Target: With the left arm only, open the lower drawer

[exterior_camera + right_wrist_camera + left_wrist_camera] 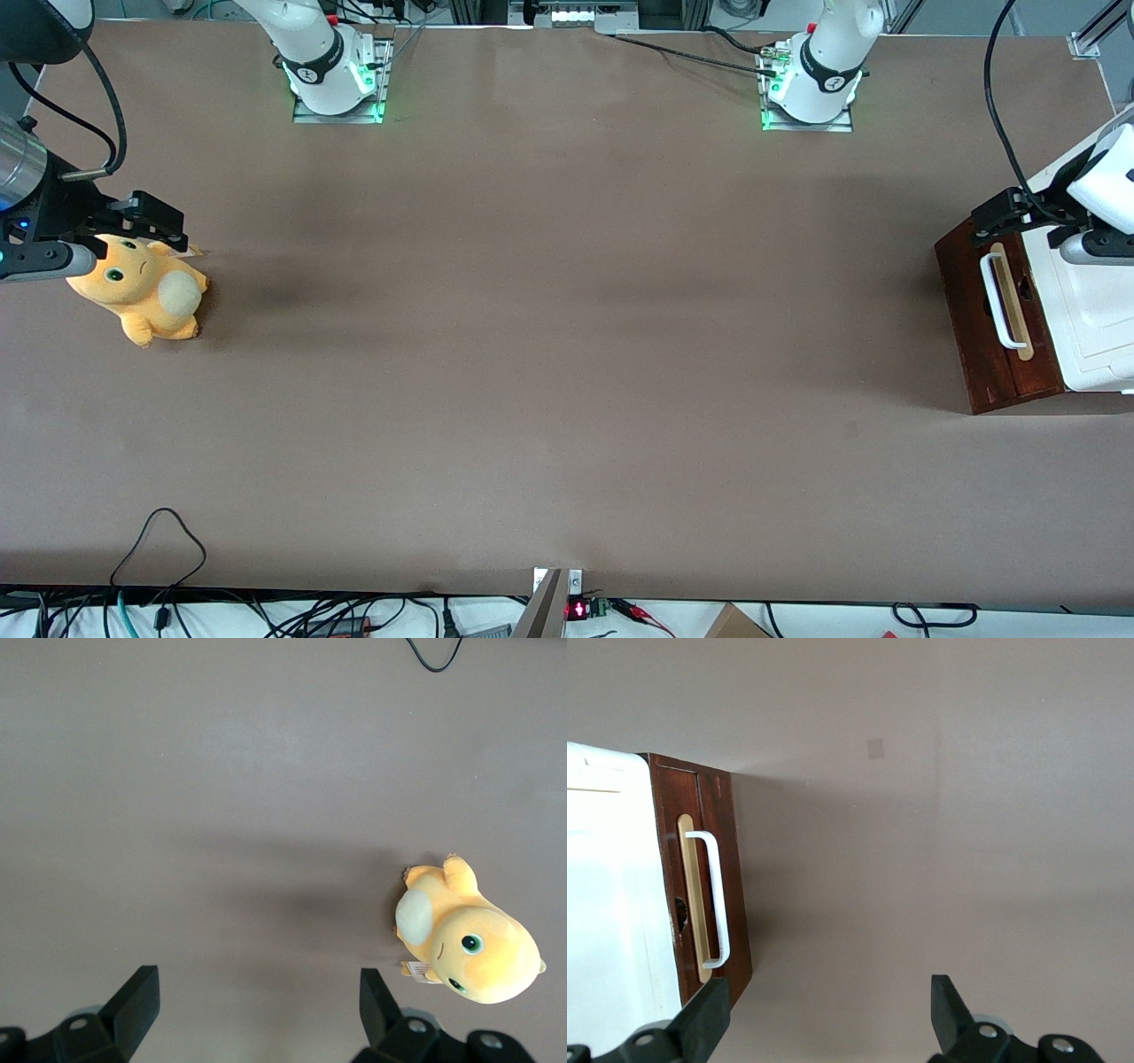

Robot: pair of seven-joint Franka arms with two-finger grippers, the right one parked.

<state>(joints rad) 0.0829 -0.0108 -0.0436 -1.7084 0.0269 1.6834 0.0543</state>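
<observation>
Covering the whole workspace, one matte brown table (549, 354) has a smooth, paper-like surface. One cabinet (1090, 328) sits at the working arm's end of the table, its white moulded top glossy and rounded at the edges, its front dark reddish-brown polished wood. Two drawer fronts are visible, upper and lower: flat rectangular wood panels, one pale wood strip (691, 904) with rounded ends on the upper one, one thin white loop handle (716, 899) on that strip, one small dark hole beside the strip. Drawer fronts sit flush with the cabinet, shut. One left arm (1099, 190), glossy white with dark panels and a black cable, hangs above the cabinet. Its gripper (1001, 213), small, black, boxy, is above the cabinet's front edge, at the handle's end farther from the front camera, not touching it. Two black wedge-shaped fingers (704, 1023), spread wide, nothing between them. One plush toy (142, 292), orange-yellow, soft fuzzy fabric, rounded body, cream patch, green eyes, lies toward the parked arm's end of the table, well apart from the cabinet.
</observation>
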